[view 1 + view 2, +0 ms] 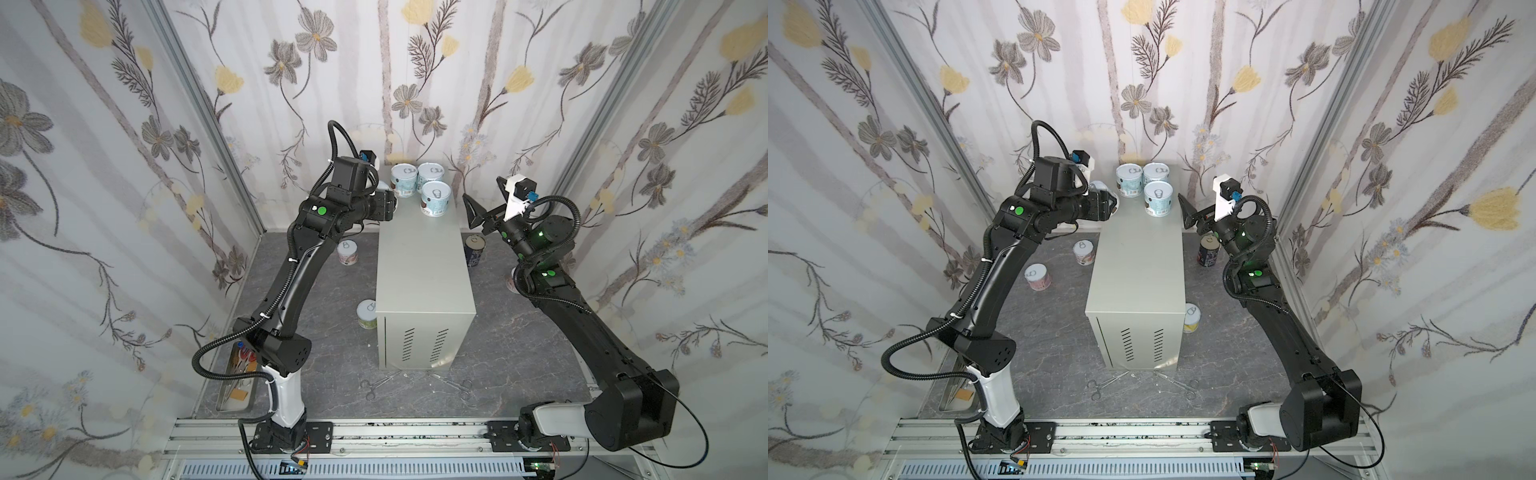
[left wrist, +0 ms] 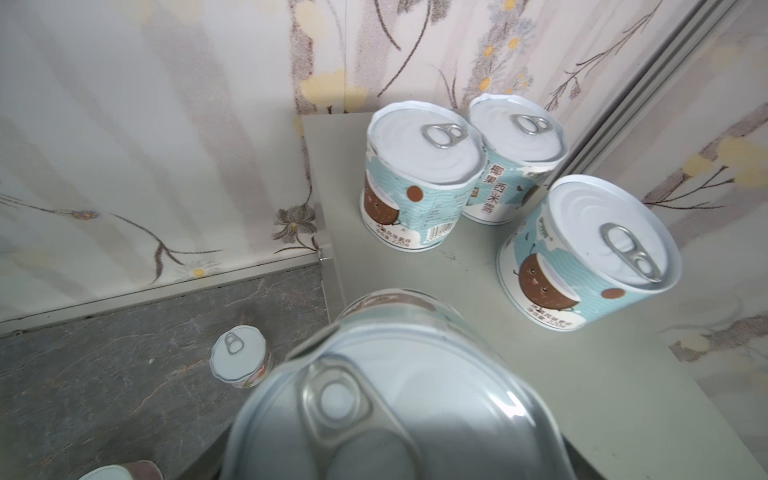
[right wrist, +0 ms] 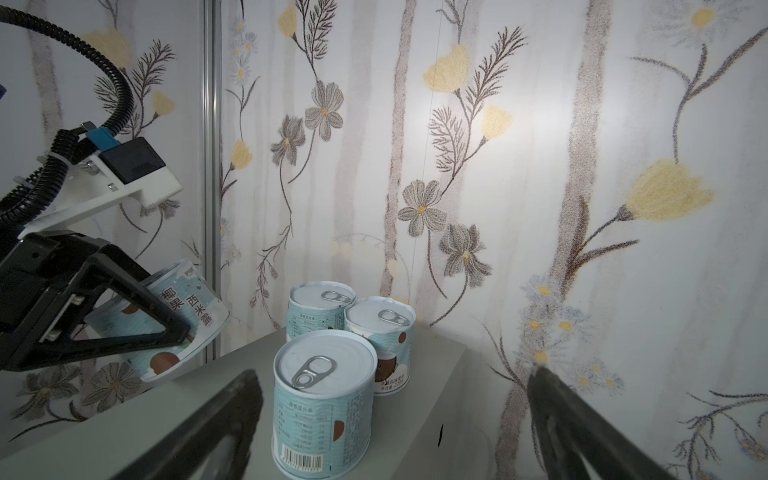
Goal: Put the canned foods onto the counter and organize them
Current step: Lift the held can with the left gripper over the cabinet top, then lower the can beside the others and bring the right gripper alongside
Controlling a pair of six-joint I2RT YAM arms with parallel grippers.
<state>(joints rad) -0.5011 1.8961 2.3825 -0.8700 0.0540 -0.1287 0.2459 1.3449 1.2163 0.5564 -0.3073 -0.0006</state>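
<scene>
Teal coconut-label can (image 3: 183, 316) tilted in left claw (image 3: 137, 328)

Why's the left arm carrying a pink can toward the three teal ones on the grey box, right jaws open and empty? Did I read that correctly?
Not quite: the held can is teal, like the three teal cans standing on the grey box. The right wrist view shows its label. The left gripper does grip it, and the right gripper is open and empty.
</scene>
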